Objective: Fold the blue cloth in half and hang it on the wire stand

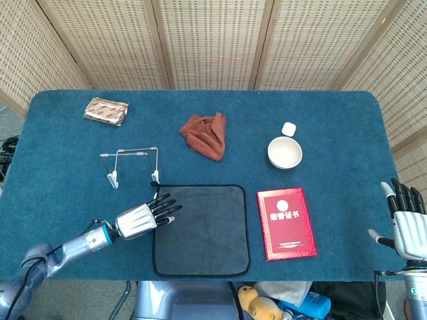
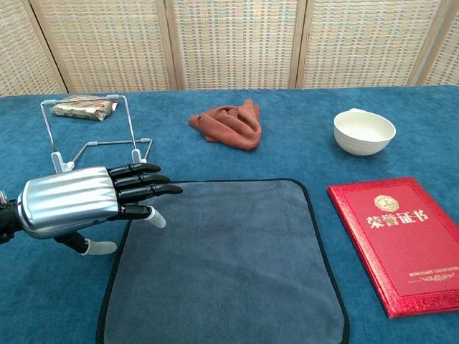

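I'm holding the left robot hand with its fingers straight and slightly apart, gripping nothing, its fingertips reaching over the left edge of the blue cloth. The cloth is lying flat on the worktop, with the wire stand just at its 11 o'clock. My right robot hand is waiting spread and empty off at 3 o'clock.
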